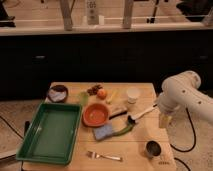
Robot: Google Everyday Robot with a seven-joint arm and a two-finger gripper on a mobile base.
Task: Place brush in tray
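Observation:
The brush [142, 114] lies on the wooden table right of centre, white handle pointing up-right and its dark head [132, 119] toward the middle. The large green tray [52, 132] sits at the table's left front and holds nothing that I can see. The white arm [185, 95] hangs at the table's right edge. Its gripper [165, 119] points down beside the table's right side, a short way right of the brush handle and apart from it.
An orange bowl [96, 114], blue sponge [104, 132] and curved green vegetable [124, 130] lie mid-table. A fork [104, 156] lies at the front, a dark metal cup [152, 149] at the front right. A white cup [133, 95], orange fruit [101, 93] and dark bowl [58, 93] stand at the back.

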